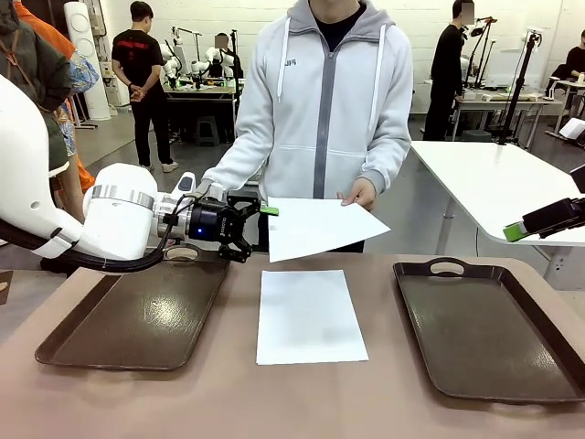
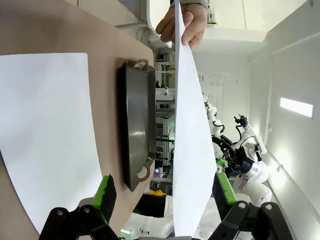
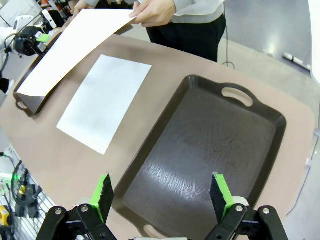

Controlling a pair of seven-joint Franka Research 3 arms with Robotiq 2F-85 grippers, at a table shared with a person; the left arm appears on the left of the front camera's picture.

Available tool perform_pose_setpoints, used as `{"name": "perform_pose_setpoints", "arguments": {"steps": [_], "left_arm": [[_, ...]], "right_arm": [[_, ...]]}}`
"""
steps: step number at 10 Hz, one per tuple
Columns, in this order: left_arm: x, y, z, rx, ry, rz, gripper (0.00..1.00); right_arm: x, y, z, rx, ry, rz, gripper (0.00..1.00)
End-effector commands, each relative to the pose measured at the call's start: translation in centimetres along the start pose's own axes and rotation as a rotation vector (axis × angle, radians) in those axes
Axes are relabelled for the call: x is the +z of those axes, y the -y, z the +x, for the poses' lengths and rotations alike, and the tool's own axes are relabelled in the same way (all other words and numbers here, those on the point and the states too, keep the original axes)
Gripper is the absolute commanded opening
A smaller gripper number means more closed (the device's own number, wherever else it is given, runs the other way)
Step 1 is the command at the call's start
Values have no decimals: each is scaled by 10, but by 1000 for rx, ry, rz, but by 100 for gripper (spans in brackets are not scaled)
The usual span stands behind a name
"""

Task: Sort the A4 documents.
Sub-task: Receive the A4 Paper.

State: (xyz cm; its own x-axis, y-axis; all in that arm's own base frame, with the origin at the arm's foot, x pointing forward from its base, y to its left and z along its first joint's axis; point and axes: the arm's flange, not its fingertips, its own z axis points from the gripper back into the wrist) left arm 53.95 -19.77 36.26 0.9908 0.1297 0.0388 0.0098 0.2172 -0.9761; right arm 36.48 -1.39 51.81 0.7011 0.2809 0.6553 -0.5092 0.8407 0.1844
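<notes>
Held sheet (image 1: 320, 224): the person's hand (image 1: 359, 192) offers it level above the table, its edge between the wide-apart jaws of the left gripper (image 2: 165, 192), probably for a handover.
Flat sheet (image 1: 309, 315): lies on the table between the left tray (image 1: 137, 315) and the right tray (image 1: 484, 329), not yet sorted.
Right gripper (image 3: 162, 195): jaws apart and empty, above the right tray.
Hard to tell: whether either pad touches the paper.

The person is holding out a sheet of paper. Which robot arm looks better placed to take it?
Left, I'd say. The left gripper is open with the held sheet edge-on between its fingers. The right gripper hangs open over the right tray, well away from it.
</notes>
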Motion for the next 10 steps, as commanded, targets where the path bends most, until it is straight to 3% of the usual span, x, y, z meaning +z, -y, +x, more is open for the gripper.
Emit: {"name": "perform_pose_setpoints", "arguments": {"steps": [1, 10], "left_arm": [[-15, 0, 3, -23, 2, -45, 100], [-28, 3, 10, -44, 4, -110, 100]], "right_arm": [[-1, 1, 0, -2, 5, 22, 100], [-1, 1, 0, -2, 5, 22, 100]]}}
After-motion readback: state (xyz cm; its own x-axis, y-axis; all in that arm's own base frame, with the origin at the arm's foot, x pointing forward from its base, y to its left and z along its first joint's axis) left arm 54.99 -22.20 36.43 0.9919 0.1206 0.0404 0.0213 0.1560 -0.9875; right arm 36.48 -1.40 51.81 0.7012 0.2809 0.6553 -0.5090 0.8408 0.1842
